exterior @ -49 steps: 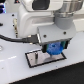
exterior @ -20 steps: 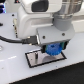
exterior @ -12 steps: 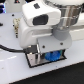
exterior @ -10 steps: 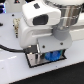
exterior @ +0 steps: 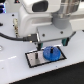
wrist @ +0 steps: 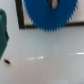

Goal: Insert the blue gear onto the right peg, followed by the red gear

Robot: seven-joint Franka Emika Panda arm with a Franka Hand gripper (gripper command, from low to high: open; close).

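Observation:
The blue gear (exterior: 50, 52) lies flat on the right half of the grey, black-bordered plate (exterior: 34, 59), over the spot of the right peg, which pokes up through its hub. My gripper (exterior: 51, 43) hangs just above the gear, open, its dark fingers (exterior: 39, 44) spread wider than the gear and holding nothing. The wrist view shows the blue gear (wrist: 49, 15) with a pale spot at its hub and the plate's black border (wrist: 20, 15) beside it. The red gear is out of view.
A thin dark peg (exterior: 36, 56) stands on the plate's left half in the exterior view. A black cable (exterior: 12, 36) loops at that view's left. A dark green finger of my gripper shows at the edge of the wrist view above the white table (wrist: 50, 57).
The gripper, low and around the blue gear earlier, has let it go and risen. The gear has dropped slightly and now rests on the plate.

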